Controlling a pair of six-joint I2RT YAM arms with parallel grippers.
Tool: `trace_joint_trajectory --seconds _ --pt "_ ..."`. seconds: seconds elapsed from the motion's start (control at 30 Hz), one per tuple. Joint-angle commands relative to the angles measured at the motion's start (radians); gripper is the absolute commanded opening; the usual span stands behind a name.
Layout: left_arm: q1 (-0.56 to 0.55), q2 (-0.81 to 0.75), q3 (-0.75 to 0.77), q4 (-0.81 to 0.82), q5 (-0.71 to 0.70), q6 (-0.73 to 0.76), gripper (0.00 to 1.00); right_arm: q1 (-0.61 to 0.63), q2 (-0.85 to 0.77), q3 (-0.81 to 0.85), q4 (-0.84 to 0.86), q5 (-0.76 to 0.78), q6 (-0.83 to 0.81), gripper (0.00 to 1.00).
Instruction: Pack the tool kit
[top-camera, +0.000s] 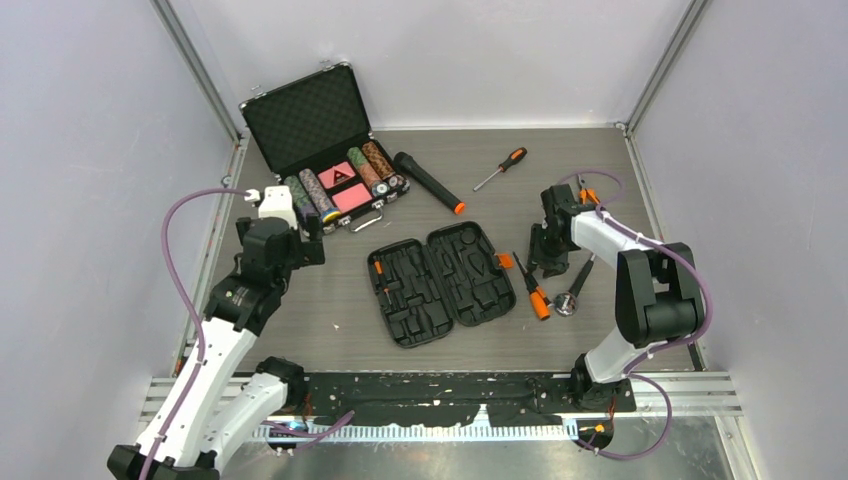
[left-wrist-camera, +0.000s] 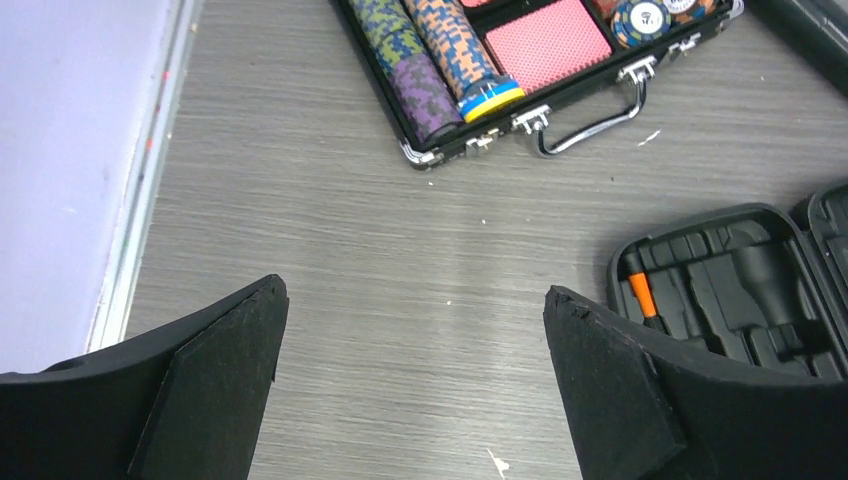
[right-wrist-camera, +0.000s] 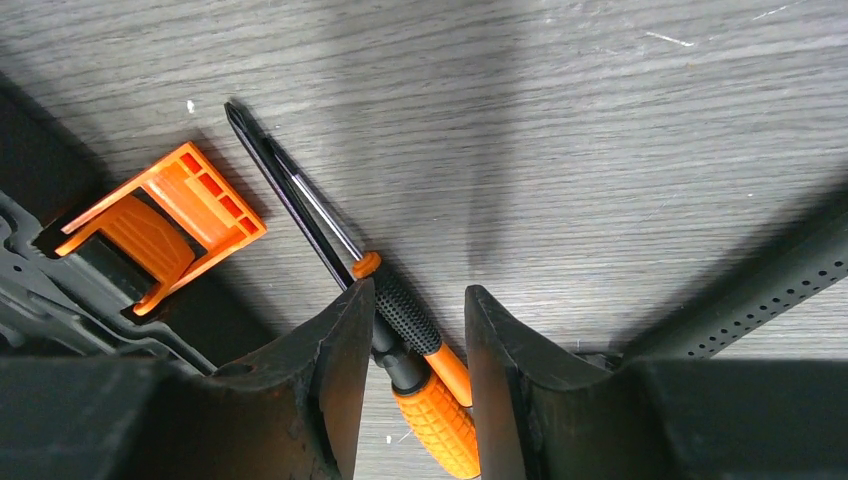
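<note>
No word or number can be read anywhere. The only sign is a black triangle printed on the red card box (top-camera: 338, 177) inside the chip case (top-camera: 300, 115). The print on the end chip (left-wrist-camera: 641, 17) is too small to read.

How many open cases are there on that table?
2. The poker chip case sits at the far left with its lid raised. The black tool kit case lies opened flat in the middle. No other case seems to be hidden.
</note>
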Motion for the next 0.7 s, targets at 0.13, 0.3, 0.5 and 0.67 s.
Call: trace_joint_trajectory --seconds 0.13,0.3,0.5,0.67 --pt "0.004 -0.039 -0.001 0.080 -0.086 0.045 1.00 0.004 -0.071 -0.001 0.024 0.044 0.017 0.47" --pt "0.004 -0.049 -0.003 0.081 -0.106 0.052 1.00 0.006 -0.138 -0.002 0.008 -0.009 -0.002 0.56" --pt "0.004 -0.054 -0.007 0.084 -0.096 0.052 0.99 0.005 -0.095 -0.019 0.010 0.002 -0.009 0.54" --pt "0.004 -0.065 -0.012 0.088 -0.090 0.050 1.00 0.005 -0.026 -0.042 0.040 -0.021 -0.010 0.48"
